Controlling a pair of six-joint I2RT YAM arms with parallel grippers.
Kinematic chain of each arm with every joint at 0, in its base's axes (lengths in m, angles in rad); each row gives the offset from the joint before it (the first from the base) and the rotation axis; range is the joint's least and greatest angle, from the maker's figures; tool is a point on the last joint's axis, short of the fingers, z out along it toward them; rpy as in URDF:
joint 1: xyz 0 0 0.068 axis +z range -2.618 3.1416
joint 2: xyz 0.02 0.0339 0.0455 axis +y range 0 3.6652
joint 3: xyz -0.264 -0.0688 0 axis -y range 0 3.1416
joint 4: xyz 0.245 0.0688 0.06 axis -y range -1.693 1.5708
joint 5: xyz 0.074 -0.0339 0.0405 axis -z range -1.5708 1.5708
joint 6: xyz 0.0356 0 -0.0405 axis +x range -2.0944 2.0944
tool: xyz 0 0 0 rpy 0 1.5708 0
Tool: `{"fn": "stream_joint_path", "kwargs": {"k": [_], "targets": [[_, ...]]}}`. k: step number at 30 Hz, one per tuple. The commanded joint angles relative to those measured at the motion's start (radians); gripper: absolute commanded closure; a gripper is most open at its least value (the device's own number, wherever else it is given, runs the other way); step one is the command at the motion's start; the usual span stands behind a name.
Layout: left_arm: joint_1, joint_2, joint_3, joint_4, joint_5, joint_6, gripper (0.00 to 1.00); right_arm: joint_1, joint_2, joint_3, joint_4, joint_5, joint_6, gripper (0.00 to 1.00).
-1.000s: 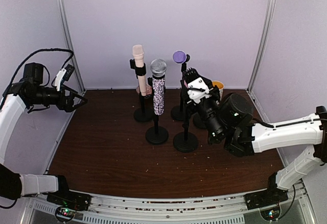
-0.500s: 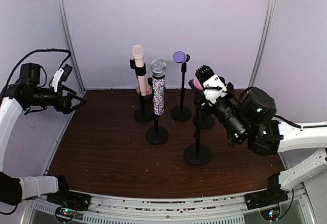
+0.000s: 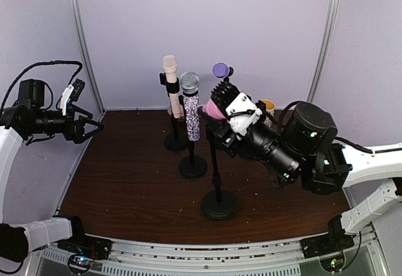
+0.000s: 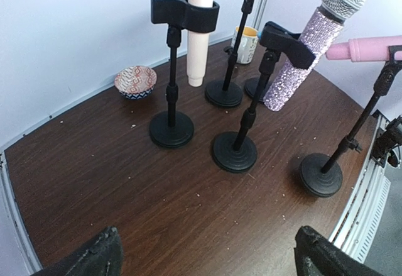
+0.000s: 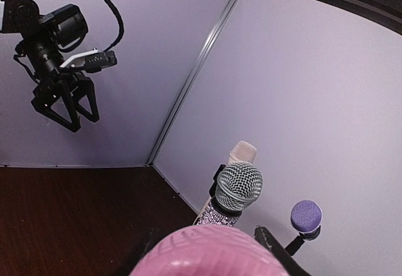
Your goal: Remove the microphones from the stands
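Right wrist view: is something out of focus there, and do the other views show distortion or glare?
Right wrist: the pink microphone at the bottom edge is soft, the glitter microphone sharp. Left wrist: wide-angle bending curves the table edge. Top external: even light, no glare.

**Top view:** fixed high behind the near edge of the table, looking down and forward over its whole top to the back edge.

**Left wrist view:** raised beside the table's left edge, facing right and downward across the stands, at middle range.

**Right wrist view:** set close against the pink microphone, facing left and upward.

All three share the glittery microphone.
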Motion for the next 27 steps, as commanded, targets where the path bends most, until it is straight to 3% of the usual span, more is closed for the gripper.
{"fn": "stream_joint_path", "kwargs": {"k": [1, 7, 21, 27], "targets": [[-0.004, -0.025, 0.024, -0.003, 0.052, -0.041, 0.02, 0.024, 0.091, 0.145, 0.075, -0.085, 0.028, 1.00], [-0.007, -0.047, 0.019, -0.043, 0.164, -0.027, 0.02, 0.030, 0.263, 0.319, 0.106, -0.134, 0.079, 1.00], [-0.037, -0.057, -0.021, -0.052, 0.233, -0.030, 0.02, -0.005, 0.643, 0.719, 0.175, -0.154, 0.136, 1.00], [-0.121, -0.051, -0.076, 0.059, 0.198, -0.075, 0.02, -0.021, 0.764, 0.876, 0.183, -0.144, 0.175, 1.00]]}}
